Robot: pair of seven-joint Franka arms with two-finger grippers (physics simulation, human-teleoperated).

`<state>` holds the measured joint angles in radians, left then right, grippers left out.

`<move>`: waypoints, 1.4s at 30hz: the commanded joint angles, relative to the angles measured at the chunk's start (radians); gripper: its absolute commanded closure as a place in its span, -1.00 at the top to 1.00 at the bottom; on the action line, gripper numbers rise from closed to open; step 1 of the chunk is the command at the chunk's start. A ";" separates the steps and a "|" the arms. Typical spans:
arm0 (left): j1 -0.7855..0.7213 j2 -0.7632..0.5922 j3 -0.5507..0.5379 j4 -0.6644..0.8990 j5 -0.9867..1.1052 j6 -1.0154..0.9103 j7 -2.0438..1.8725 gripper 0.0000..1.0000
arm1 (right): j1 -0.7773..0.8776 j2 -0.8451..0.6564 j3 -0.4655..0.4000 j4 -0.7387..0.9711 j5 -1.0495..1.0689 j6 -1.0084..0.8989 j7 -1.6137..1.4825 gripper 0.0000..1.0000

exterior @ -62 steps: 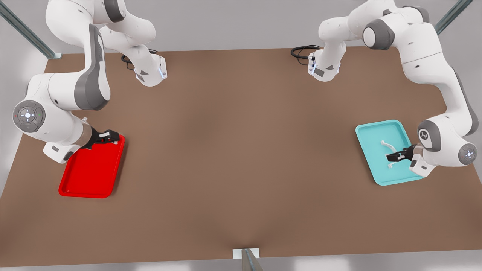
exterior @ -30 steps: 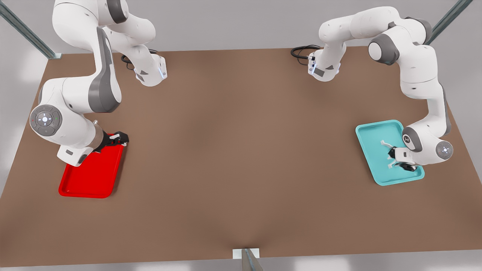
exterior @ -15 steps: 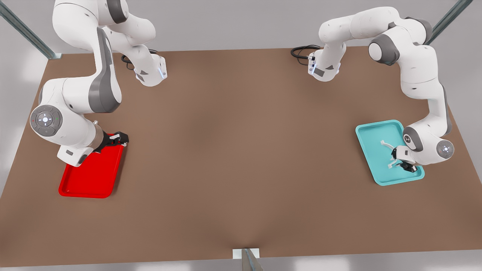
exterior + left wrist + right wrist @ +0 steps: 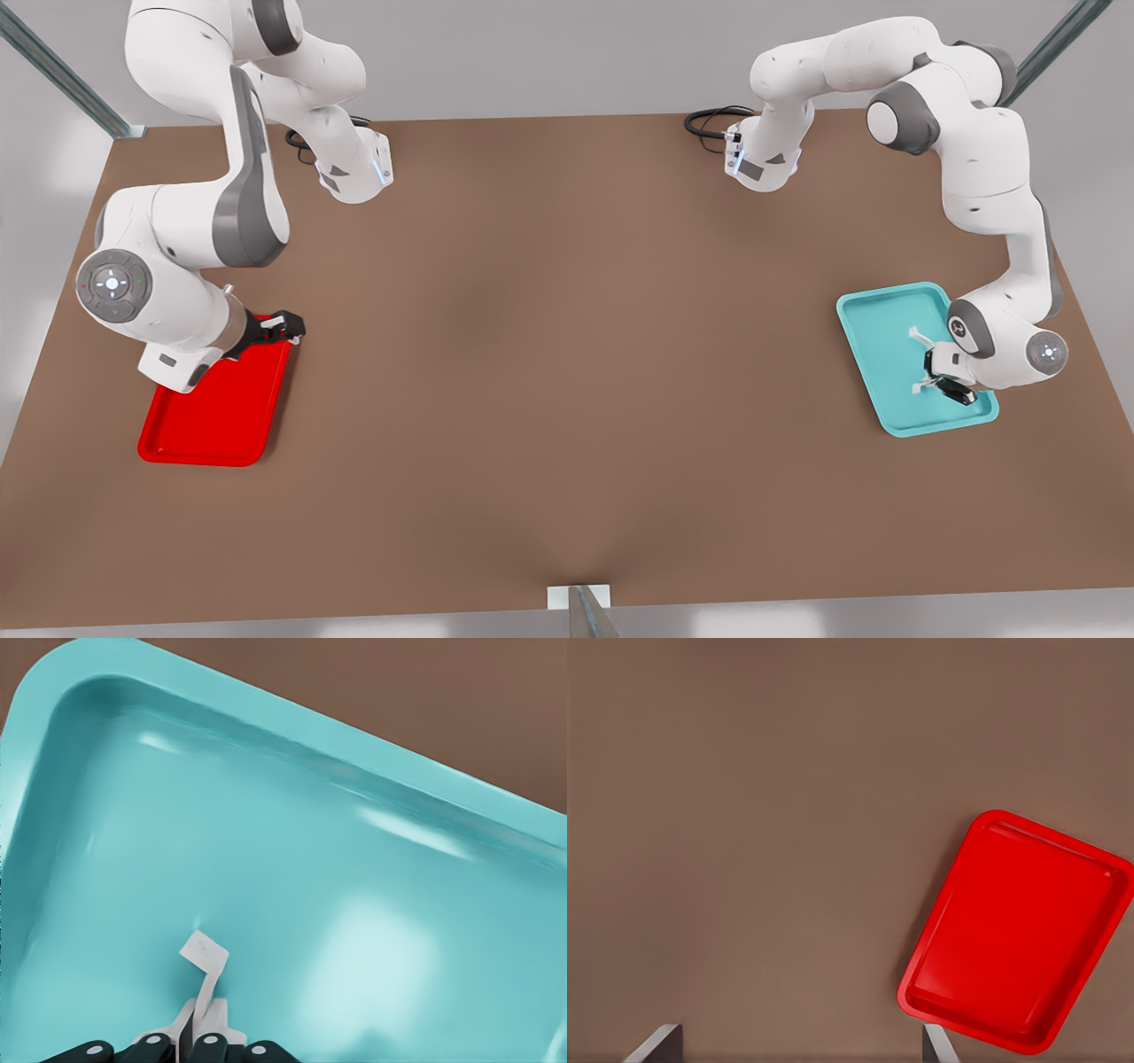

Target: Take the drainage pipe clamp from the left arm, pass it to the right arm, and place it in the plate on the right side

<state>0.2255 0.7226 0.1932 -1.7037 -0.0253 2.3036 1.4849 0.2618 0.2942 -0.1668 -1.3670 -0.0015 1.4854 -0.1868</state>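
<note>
The drainage pipe clamp (image 4: 918, 336) is a thin white curved strip over the teal tray (image 4: 873, 328) at the front view's right. My left gripper (image 4: 937, 377) is shut on the strip's middle, and both flared ends stick out. In the left wrist view the clamp (image 4: 205, 957) rises from between the black fingers (image 4: 151, 1047), with the teal tray (image 4: 354, 859) close beneath. The plate (image 4: 213, 416) is the red tray at the front view's left. My right gripper (image 4: 288, 328) hangs open and holds nothing over the plate's far corner. The right wrist view looks down on the plate (image 4: 1019, 930).
The brown table (image 4: 567, 354) stretches wide and bare between the two trays. Both arm bases (image 4: 354, 168) stand at the far edge with black cables beside them. A metal post (image 4: 585, 611) rises at the near edge's middle.
The left arm swung from a low side reach to a pose over the teal tray, and its gripper closed on the clamp, which shifted slightly. The right gripper drifted a little toward the table's middle.
</note>
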 commanded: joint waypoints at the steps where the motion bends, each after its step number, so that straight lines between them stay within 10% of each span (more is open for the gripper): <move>1: 0.000 -0.002 0.000 0.001 -0.001 -0.007 0.021 -0.57 | 0.001 -0.001 0.000 0.000 0.000 -0.001 0.000 1.00; 9: -0.087 -0.215 0.000 -0.031 0.002 -0.386 -0.656 -0.57 | 0.001 -0.003 0.000 -0.004 0.000 -0.001 0.000 1.00; 16: -0.399 -0.325 -0.011 -0.017 -0.004 -0.352 -1.568 -0.57 | 0.027 0.026 0.001 0.002 0.009 0.035 0.000 1.00; 26: -0.495 -0.087 -0.390 0.340 -0.033 -0.464 -2.658 -0.57 | 0.258 0.230 0.099 0.025 0.376 0.237 -0.151 1.00; 42: -0.690 0.017 -0.403 0.515 -0.007 -0.443 -2.680 -0.57 | 0.465 0.019 0.116 -0.402 0.290 0.949 -0.485 0.99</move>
<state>-0.4630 0.7419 -0.2059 -1.1878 -0.0293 1.8618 -0.6224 0.7214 0.3154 -0.0517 -1.7496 0.2996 2.2297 -0.3811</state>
